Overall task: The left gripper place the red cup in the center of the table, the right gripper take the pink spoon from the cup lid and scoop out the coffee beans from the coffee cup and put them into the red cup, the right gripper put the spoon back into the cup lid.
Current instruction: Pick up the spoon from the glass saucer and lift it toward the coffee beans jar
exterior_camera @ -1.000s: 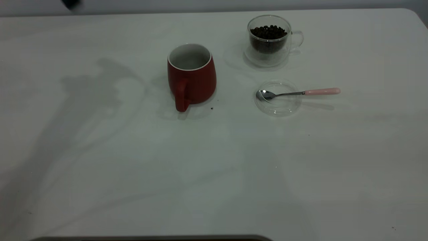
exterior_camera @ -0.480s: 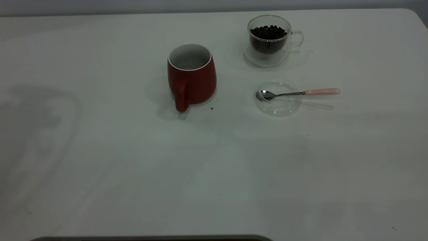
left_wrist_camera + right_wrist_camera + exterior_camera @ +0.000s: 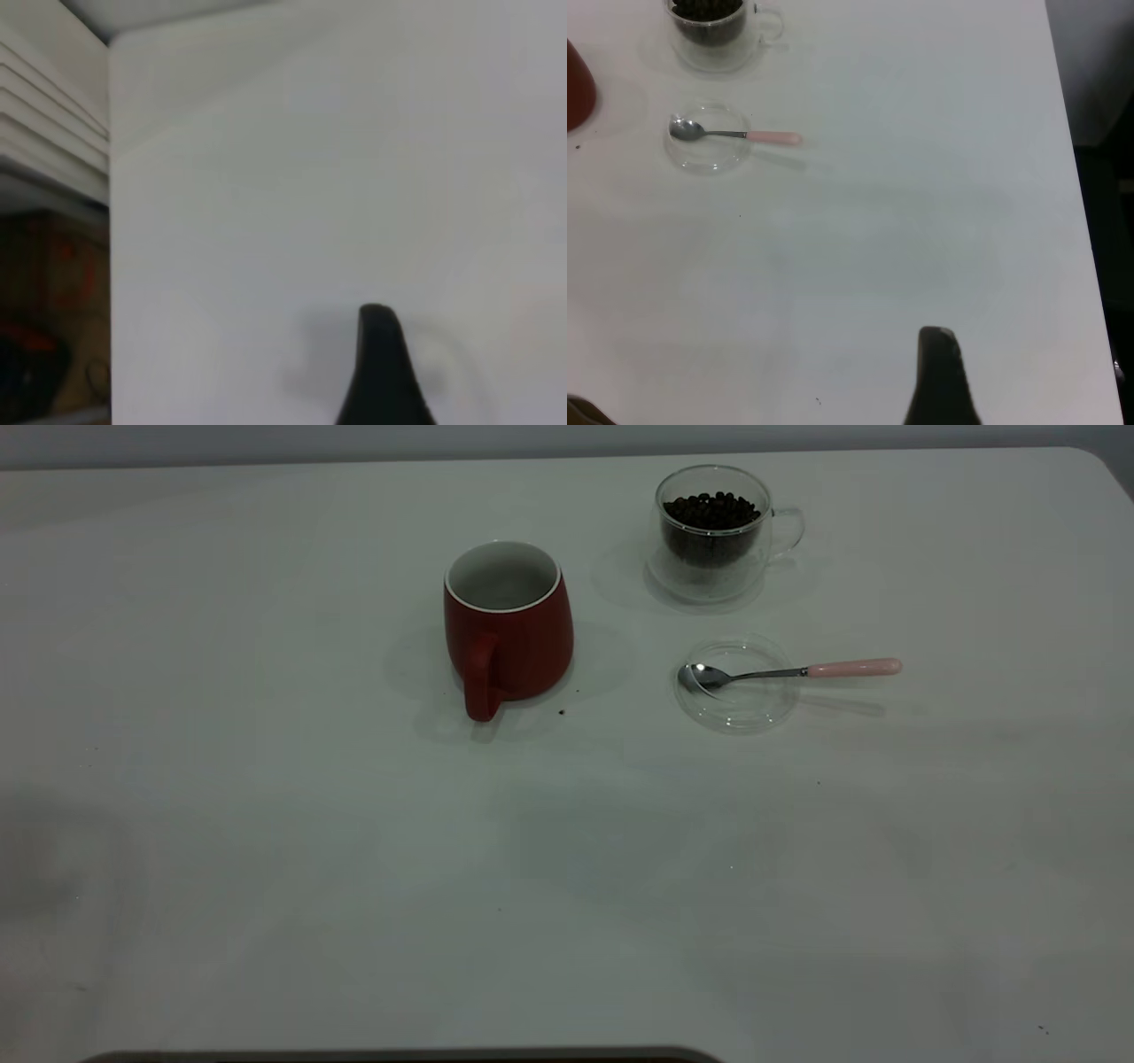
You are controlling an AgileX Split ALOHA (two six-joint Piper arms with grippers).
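Observation:
The red cup (image 3: 508, 631) stands upright near the table's (image 3: 354, 868) middle, handle towards the near edge; its white inside shows no beans. The coffee cup (image 3: 713, 531) with coffee beans (image 3: 711, 511) stands behind and to its right. The pink spoon (image 3: 788, 672) lies with its bowl in the cup lid (image 3: 735, 701) and its handle pointing right. Neither gripper shows in the exterior view. A black part of my left gripper (image 3: 381, 372) hangs over bare table near its edge. My right gripper (image 3: 941, 376) is over bare table, far from the spoon (image 3: 735, 135).
A dark speck lies beside the red cup. The table's right edge (image 3: 1076, 177) and a dark floor show in the right wrist view. Shelving and clutter lie beyond the table edge (image 3: 109, 266) in the left wrist view.
The left arm's dark tip at the top left has left the exterior view and its shadow has slid off to the left. The cups, lid and spoon have not moved.

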